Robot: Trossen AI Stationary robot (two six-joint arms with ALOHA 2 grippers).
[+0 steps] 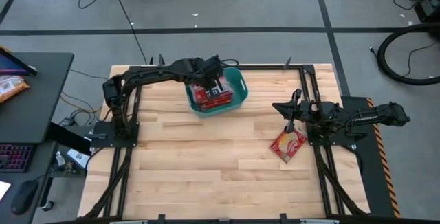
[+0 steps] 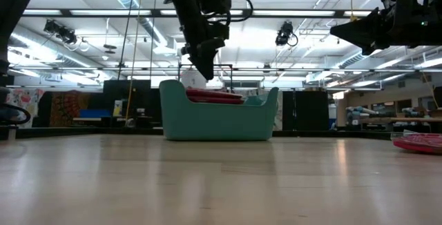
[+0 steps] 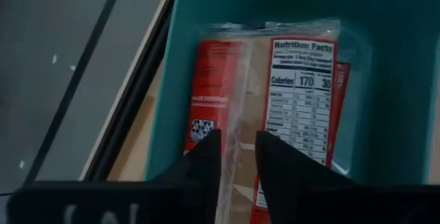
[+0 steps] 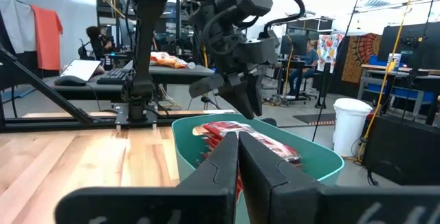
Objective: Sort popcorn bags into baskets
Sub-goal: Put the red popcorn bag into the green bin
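The teal basket [image 1: 238, 81] [image 2: 217, 118] stands at the far middle of the table, with several red popcorn bags [image 1: 212, 93] [image 4: 256, 139] stacked flat inside. The top bag [image 3: 302, 80] shows its printed back. My left gripper [image 2: 207, 73] [image 3: 238, 162] hangs open above the stack, a narrow gap between its fingers, clear of the bags in the low view. One more popcorn bag [image 1: 289, 143] [image 2: 418, 142] lies flat on the table's right side. My right gripper [image 1: 291, 117] [image 4: 238, 157] is shut and raised above the table beside that bag.
Black frame rails [image 1: 130, 114] run along the table's left, right and far edges. A dark desk [image 1: 34, 93] with a keyboard stands beyond the left edge. Bare wood [image 1: 206, 162] fills the near half of the table.
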